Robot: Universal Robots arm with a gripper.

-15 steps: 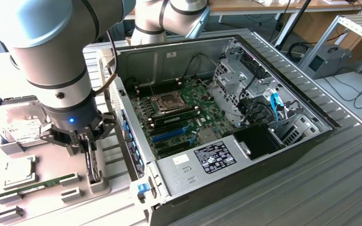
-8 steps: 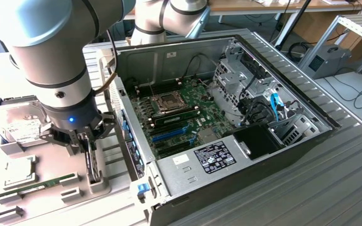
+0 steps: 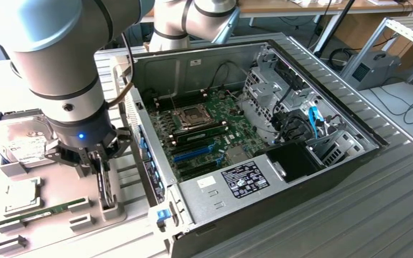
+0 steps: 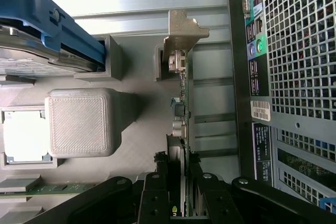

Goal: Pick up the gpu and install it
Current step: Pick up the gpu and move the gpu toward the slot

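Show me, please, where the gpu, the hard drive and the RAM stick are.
gpu [image 4: 181,104]: wrist view, midway along its board edge.
hard drive [image 3: 23,143]: exterior view, its white label.
RAM stick [image 3: 45,210]: exterior view, middle of its green strip.

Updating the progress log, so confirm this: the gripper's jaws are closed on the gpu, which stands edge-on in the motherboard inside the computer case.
Wrong on one point: the gpu stands edge-on in a grey holder beside the computer case, not in the motherboard; the exterior view shows it. The gripper's jaws are closed on it.
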